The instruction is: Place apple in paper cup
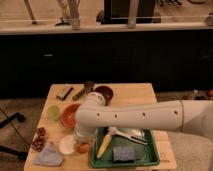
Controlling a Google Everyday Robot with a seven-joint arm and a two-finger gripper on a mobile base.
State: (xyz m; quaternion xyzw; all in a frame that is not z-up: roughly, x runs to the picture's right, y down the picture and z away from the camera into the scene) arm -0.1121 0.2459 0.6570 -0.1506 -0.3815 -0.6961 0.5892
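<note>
The apple, small and orange-red, lies on the wooden table near its front edge. It sits just right of the white paper cup and left of the green tray. My gripper hangs from the white arm, which reaches in from the right. It is low over the table, right above the apple and beside the cup's right rim. The arm's wrist hides most of the gripper, and I cannot tell whether it touches the apple.
An orange bowl and a light green cup stand behind the paper cup. Dark red berries and a blue cloth lie at front left. The green tray holds a corn cob, sponge and utensil. A dark bowl stands at the back.
</note>
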